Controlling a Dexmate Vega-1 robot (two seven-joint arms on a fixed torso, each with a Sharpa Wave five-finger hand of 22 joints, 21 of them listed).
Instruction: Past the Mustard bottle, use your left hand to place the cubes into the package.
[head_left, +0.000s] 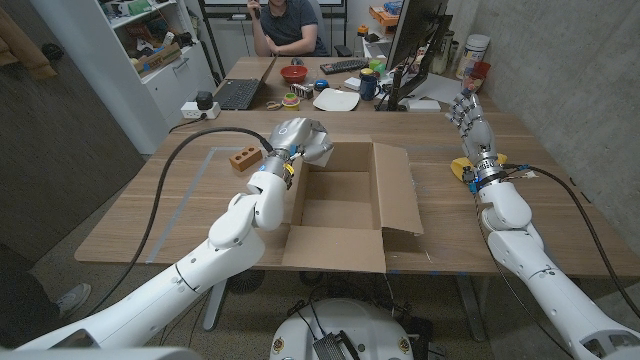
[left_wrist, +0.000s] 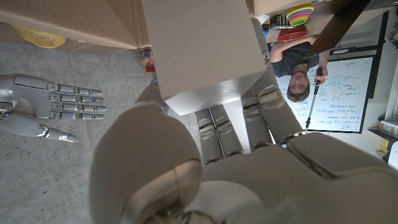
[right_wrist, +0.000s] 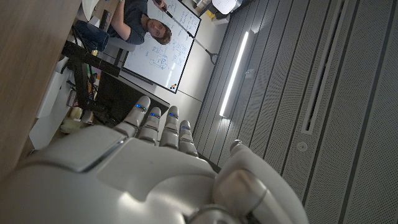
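In the head view the left hand (head_left: 296, 138) sits just above and left of centre, at the upper left flap of the open brown cardboard box (head_left: 345, 205) that occupies the middle of the wooden tabletop (head_left: 180, 200). The left wrist view shows its fingers (left_wrist: 217, 127) wrapped around a plain white block (left_wrist: 199, 53), apparently one of the cubes, though its full shape is cut off there. A small brown brick-like block with dark holes (head_left: 244, 160) lies on the tabletop just left of that hand. The right hand (head_left: 470, 118) stands upright at the right of the head view with its fingers (head_left: 462, 105) spread and straight, holding nothing. Below it, beside the right wrist, lies a yellow object (head_left: 462, 168), possibly the mustard bottle, mostly hidden. A person (head_left: 290, 25) sits at the top centre behind a desk.
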